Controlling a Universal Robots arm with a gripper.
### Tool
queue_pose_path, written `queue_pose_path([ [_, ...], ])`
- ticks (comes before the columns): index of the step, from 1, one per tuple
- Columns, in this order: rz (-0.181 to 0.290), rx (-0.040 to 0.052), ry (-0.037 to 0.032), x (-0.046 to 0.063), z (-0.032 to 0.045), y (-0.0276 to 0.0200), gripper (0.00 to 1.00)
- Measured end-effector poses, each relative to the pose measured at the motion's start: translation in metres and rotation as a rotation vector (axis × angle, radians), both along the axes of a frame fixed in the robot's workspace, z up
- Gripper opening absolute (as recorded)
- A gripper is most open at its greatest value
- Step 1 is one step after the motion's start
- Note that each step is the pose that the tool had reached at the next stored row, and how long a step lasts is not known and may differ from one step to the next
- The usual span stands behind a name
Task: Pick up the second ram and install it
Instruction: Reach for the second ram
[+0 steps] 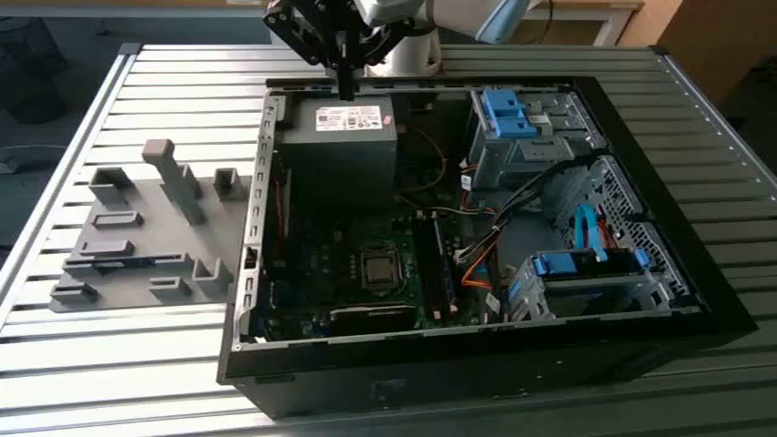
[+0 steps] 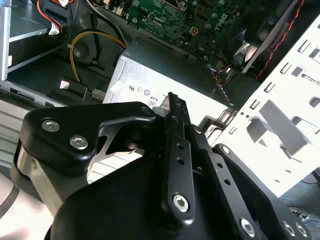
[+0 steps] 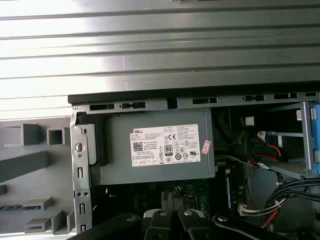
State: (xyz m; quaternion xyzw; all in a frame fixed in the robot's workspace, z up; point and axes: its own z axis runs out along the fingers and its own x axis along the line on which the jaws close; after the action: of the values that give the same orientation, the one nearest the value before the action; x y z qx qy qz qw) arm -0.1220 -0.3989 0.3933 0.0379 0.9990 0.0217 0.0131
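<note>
- One slatted metal desk [image 1: 134, 364] carries everything.
- One open black computer case [image 1: 486, 373] lies on its side on the desk. Its motherboard [image 1: 352, 273] faces up, with one square processor socket [image 1: 380, 270] near the middle.
- One flat grey holder plate [image 1: 158, 205] sits on the desk just beside the case, on the exterior view's left. It carries one tall post [image 1: 174, 177] and several lower blocks.
- One grey power supply [image 1: 340, 146] with a white label fills the case's far corner, and it also appears in the first wrist view [image 3: 155, 145].
- Two blue drive brackets are in the case on the exterior view's right: one bracket [image 1: 508, 114] at the far end, the other [image 1: 570, 264] at the near end.
- One bundle of orange and black cables [image 1: 479, 259] crosses between the motherboard and the near drive cage.
- One black hand [image 1: 348, 89] hangs from the arm over the far rim of the case, directly above the power supply. Its fingers are closed together into one narrow bar, and nothing can be seen between them.
- One second ram [image 1: 122, 264], a thin bluish strip, lies in a low slot on the holder plate. It is well apart from the hand, and the case's perforated side wall [image 1: 257, 218] stands between it and the motherboard.
</note>
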Motion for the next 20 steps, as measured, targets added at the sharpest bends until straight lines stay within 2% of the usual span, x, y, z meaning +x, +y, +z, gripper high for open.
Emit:
queue_pose_path([
  [20, 0.0, 0.0, 0.0, -0.0055, -0.0001, 0.0, 0.11],
])
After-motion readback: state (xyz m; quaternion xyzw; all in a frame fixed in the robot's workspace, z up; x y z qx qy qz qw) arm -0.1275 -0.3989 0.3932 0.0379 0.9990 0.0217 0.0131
